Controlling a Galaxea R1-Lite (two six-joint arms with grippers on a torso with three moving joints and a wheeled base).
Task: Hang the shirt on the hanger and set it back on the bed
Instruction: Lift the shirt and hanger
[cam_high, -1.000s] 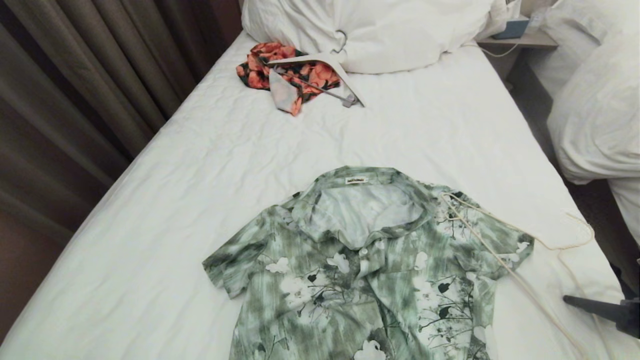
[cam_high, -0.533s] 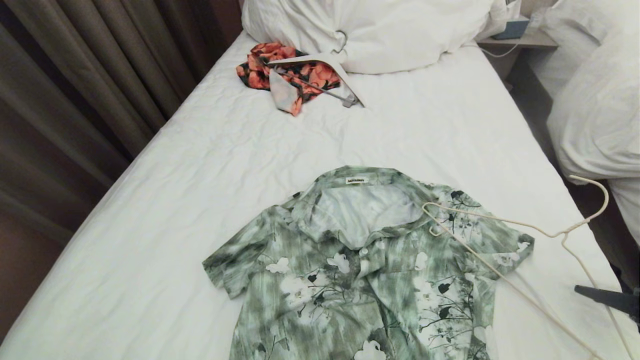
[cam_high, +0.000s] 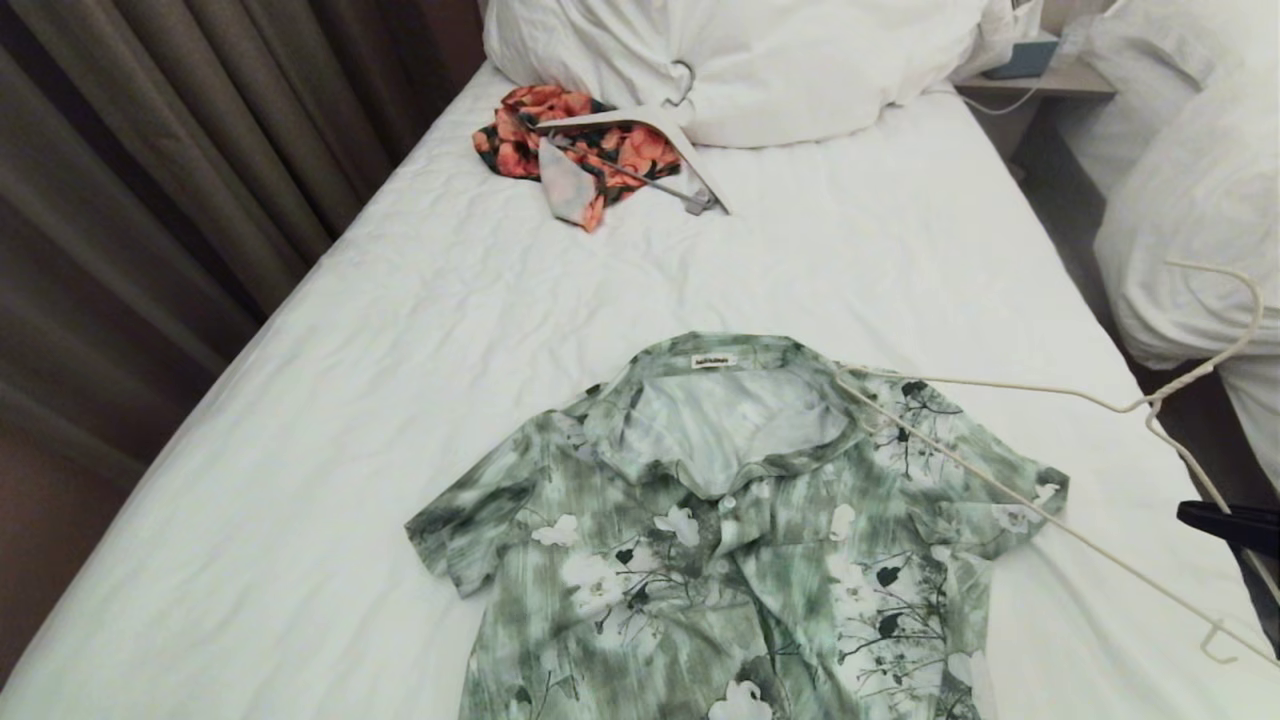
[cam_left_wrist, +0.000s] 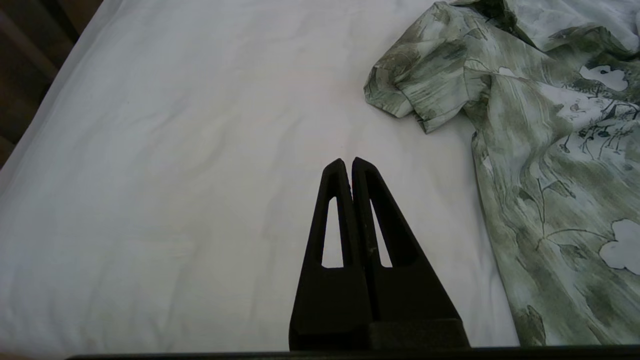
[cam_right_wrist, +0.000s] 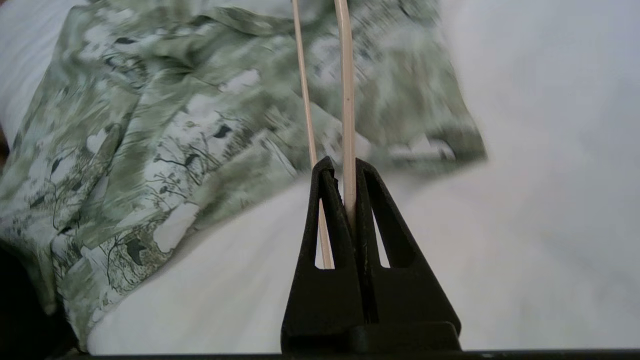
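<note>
At the far left hang brown curtains (cam_high: 150, 200), and beside them the bed (cam_high: 400, 400) runs away toward the pillows (cam_high: 760, 60) at its head. Near those pillows an orange-red garment (cam_high: 560, 140) lies crumpled with a thick white hanger (cam_high: 650, 130) on top of it. The left gripper (cam_left_wrist: 347, 165) hovers over bare sheet with its jaws pressed together and nothing between them; a sleeve of the shirt lies near its tips, apart from them. The shirt (cam_high: 720, 540) lies flat on the near part of the bed, collar open and pointing toward the pillows, label showing. Over its right shoulder slants the hanger (cam_high: 1000, 500), raised off the sheet: one corner sits just above the collar's right edge, its two arms run out to the right, and the hook (cam_high: 1235, 320) curls up beyond the bed's edge, before the neighbouring bed's duvet (cam_high: 1190, 200). The right gripper (cam_right_wrist: 348, 167) is at the right edge of the head view, jaws clamped on one arm of the hanger just below the twisted neck; the wire runs straight out from between the tips over the shirt's sleeve, and the second wire passes just beside one finger, outside the grip.
</note>
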